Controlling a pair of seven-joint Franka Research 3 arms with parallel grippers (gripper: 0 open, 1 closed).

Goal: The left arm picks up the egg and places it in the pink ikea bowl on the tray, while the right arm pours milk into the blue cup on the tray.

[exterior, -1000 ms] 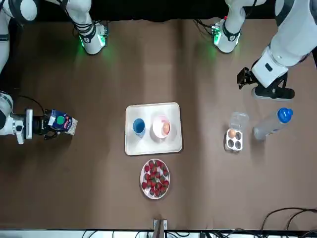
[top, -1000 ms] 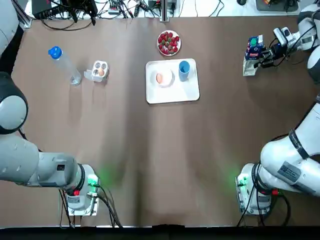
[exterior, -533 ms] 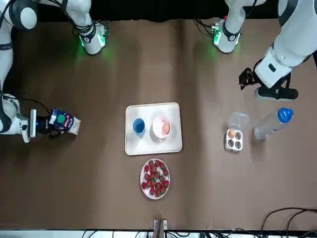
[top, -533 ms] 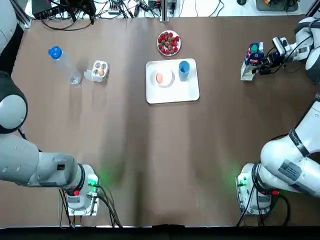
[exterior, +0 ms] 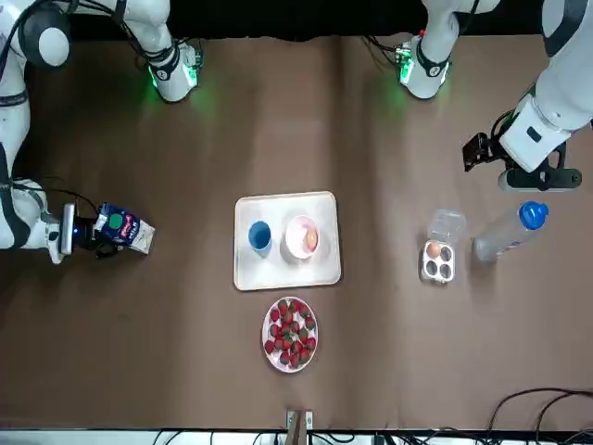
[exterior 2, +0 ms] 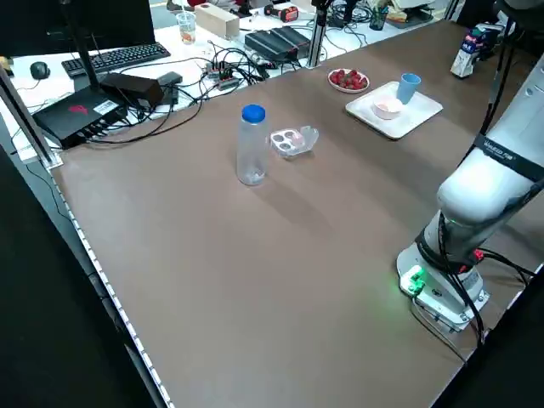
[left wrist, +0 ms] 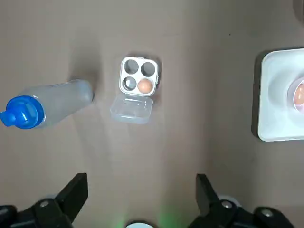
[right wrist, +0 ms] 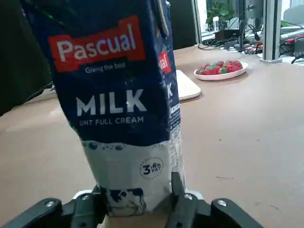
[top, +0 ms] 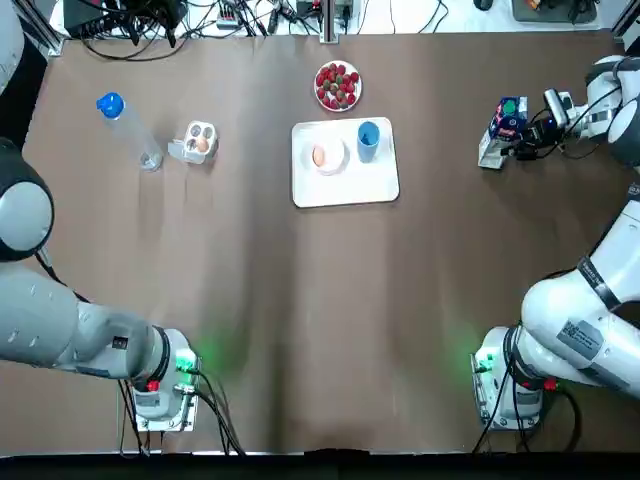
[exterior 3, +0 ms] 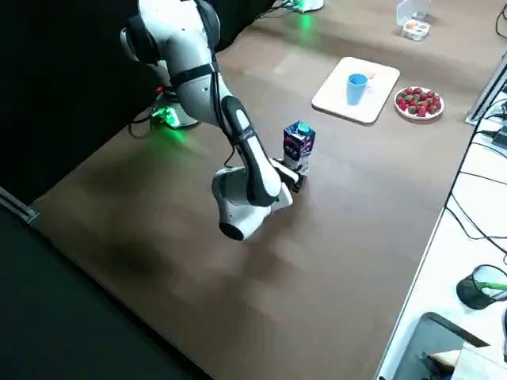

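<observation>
Right pincer [right wrist: 138, 203] is clamped low on the milk carton [top: 503, 122], over by the tabletop's [top: 330, 300] right edge toward the far corner, well apart from the tray [top: 345, 192]. The low grip makes sense to me, since it leaves the spout end free for tipping into the blue cup [top: 368, 137]. Can't tell if there's any milk in it.

Left pincer [left wrist: 141, 183] hangs spread wide, holding nothing, above the left side near the egg box [top: 198, 143]. An egg [top: 319, 156] already sits in the pink bowl [top: 338, 161] on the tray, so that half looks done.

Tabletop's plain matte brown. Past the far edge there's a desk with cables [top: 150, 30] and a keyboard [exterior 2: 115, 58].
</observation>
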